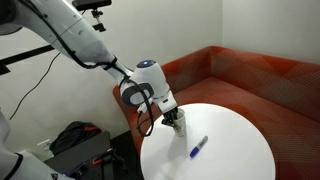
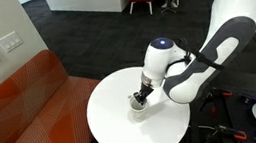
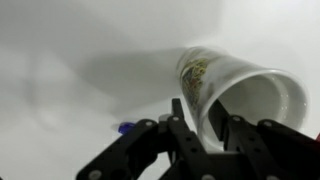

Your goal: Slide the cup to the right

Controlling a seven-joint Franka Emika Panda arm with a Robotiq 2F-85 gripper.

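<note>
Opening at the lower middle of the wrist view, the claw [image 3: 205, 128] seems to straddle the near wall of the cup [image 3: 235, 85], with one finger outside and one inside the open mouth at centre right. The cup is thin paper and looks empty, so it is probably very light, easy to tip, and likely to dent under a hard squeeze. The stiffer rolled rim is the safest hold. Further off, a blue pen [image 3: 125, 128] lies apart on the white worktop [image 3: 70, 60], and an orange couch [image 1: 250, 75] curves behind.
</note>
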